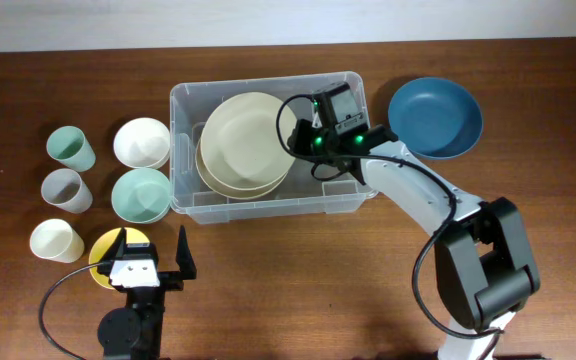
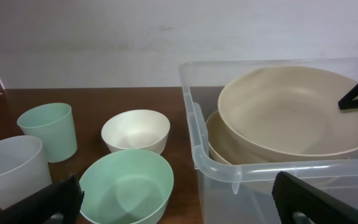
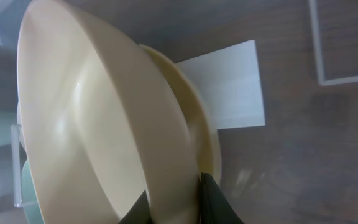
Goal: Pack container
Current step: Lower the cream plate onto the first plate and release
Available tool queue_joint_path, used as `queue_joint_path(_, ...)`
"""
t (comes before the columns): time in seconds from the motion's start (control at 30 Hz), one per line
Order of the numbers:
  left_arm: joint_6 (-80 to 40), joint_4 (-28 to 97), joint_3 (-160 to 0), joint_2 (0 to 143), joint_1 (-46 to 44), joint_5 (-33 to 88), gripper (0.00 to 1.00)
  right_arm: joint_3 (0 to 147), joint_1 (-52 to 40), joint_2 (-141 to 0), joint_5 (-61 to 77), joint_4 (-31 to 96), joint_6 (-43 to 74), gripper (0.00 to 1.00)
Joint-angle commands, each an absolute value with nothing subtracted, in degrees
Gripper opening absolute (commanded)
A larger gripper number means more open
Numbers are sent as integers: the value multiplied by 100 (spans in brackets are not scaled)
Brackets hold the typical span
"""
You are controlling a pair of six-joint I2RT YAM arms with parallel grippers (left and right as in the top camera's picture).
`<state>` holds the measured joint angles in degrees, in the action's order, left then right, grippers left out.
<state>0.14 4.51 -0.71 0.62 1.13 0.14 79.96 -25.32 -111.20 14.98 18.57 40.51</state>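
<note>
two cream plates in the bin, right fingers at the rim

overhead: the container [image 1: 180, 150] sits at upper centre of the table. in it we see two cream plates stacked. the upper plate [image 1: 243, 130] is tilted and lies over the lower plate [image 1: 218, 182]. the right gripper [image 1: 296, 140] reaches into the bin at the upper plate's right rim. just right of the bin, outside it, lies a blue plate [image 1: 435, 117]. to the left stand a white bowl [image 1: 142, 142], a green bowl [image 1: 140, 193], a green cup [image 1: 71, 148], a grey cup [image 1: 66, 190] and a cream cup [image 1: 56, 240]. at lower left the left gripper [image 1: 151, 252] hovers partly over a yellow dish [image 1: 106, 248], its jaws wide apart.

left wrist: we look across the green bowl [image 2: 126, 186] and white bowl [image 2: 135, 130] at the bin's near corner [image 2: 194, 124]. both plates show above and through its clear wall. the left fingertips [image 2: 48, 205] stand far apart at the bottom corners, holding nothing.

right wrist: the upper plate [image 3: 86, 124] fills the left, and the lower plate [image 3: 199, 118] peeks out behind it. a white label [image 3: 229, 81] shows on the bin's base. the right fingers [image 3: 219, 202] flank the upper plate's rim closely. we cannot tell whether they press it.
</note>
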Motion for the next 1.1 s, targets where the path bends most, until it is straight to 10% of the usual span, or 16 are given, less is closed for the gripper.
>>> queue_joint_path(0.0, -25, 478, -51, 36, 89, 16, 99, 8005, -2705, -11181, 1492, 1811, 4123, 15)
queue_joint_path(0.2, -25, 475, -51, 36, 89, 16, 100, 8003, -2764, -11225, 1498, 1811, 4252, 15)
queue_joint_path(0.5, -25, 478, -54, 36, 89, 16, 99, 8005, -2764, -11225, 1516, 1815, 4215, 63)
queue_joint_path(0.83, -25, 478, -51, 36, 89, 16, 100, 8683, -2574, -11144, 1385, 2405, 3194, 71)
queue_joint_path(1.07, -25, 475, -54, 36, 89, 16, 100, 11360, -1949, -11019, -327, 5070, 2458, 82)
